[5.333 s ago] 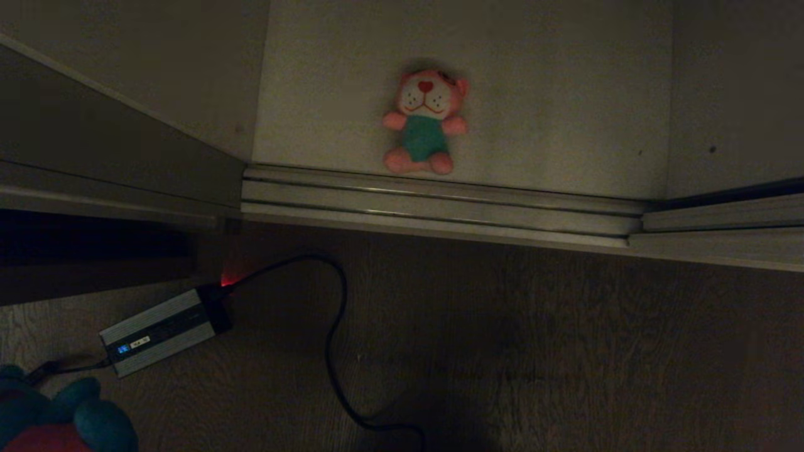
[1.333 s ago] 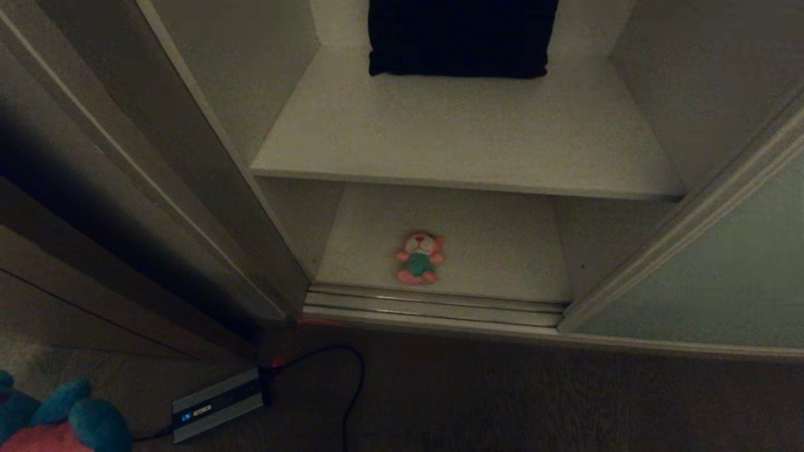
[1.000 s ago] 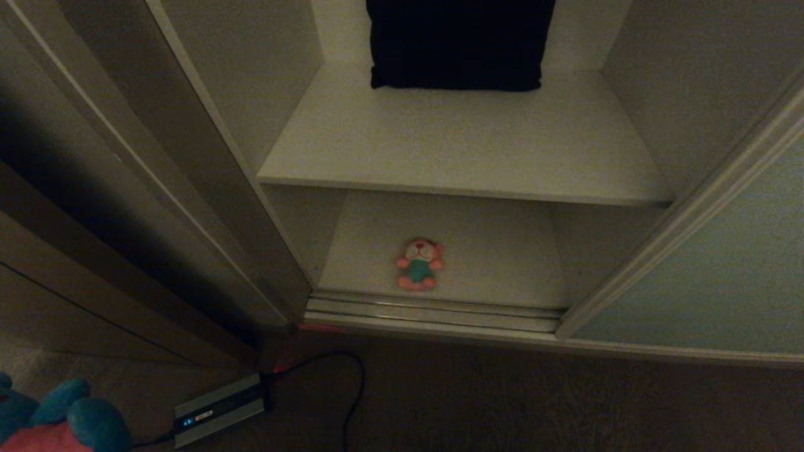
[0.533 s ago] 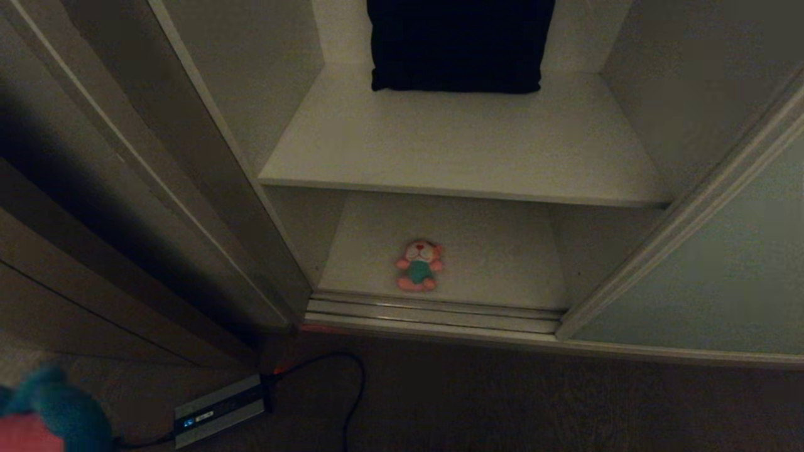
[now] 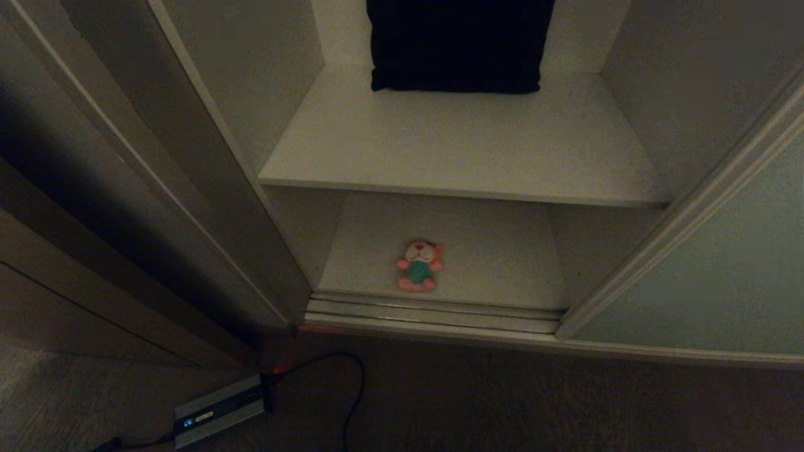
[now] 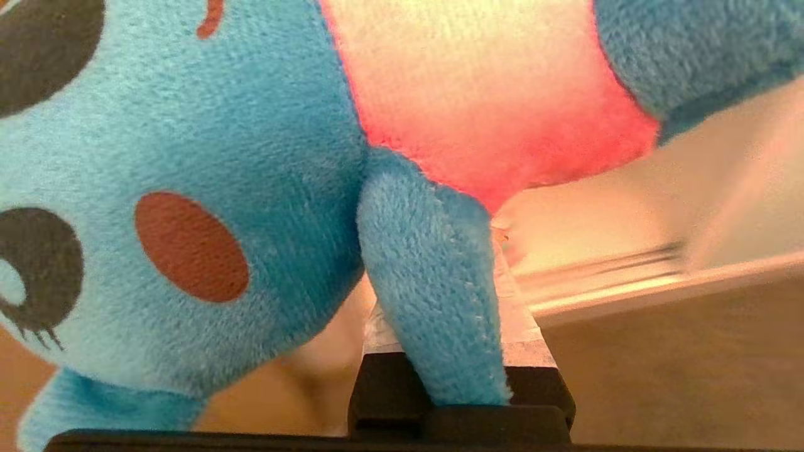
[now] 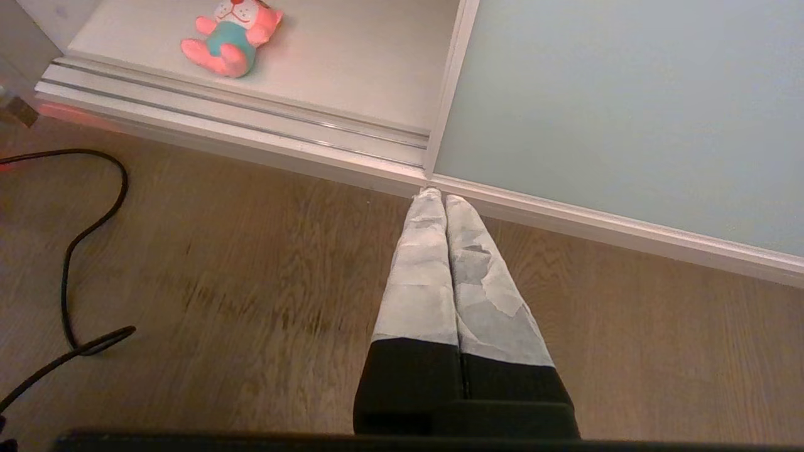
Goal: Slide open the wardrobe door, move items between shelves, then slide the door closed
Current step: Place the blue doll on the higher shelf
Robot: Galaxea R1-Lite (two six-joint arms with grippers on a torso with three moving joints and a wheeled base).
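1. Head view is showing you the wardrobe standing open: the flat grey-green sliding wardrobe door with a slim pale metal frame [image 5: 710, 276] is sitting off to the right side.
2. You are looking at two plain off-white shelf boards inside. The upper shelf [image 5: 465, 144] is holding a dark folded cloth [image 5: 458, 44] at its back. The lower shelf [image 5: 490, 251] is holding the small pink plush toy with a white face and teal shirt [image 5: 418, 266], near the ribbed pale metal floor track [image 5: 433, 312].
3. Neither arm is showing in the head view.
4. Your left gripper [image 6: 440, 276] is squeezing the small teal-blue plush toy with a pink shirt [image 6: 207, 157]; its jaws are clamped on the soft body, and the toy is filling most of the left wrist view.
5. Your right gripper [image 7: 445, 204] is hanging over the brown wood floor [image 7: 251, 282] near the door's bottom corner, with its jaws pressed together and holding nothing.
6. I think you are working on the moving step: the blue toy is in hand and not yet on a shelf.
7. Next, you are likely needing to carry it in over a bare part of a shelf, set it down gently, and only then let go.
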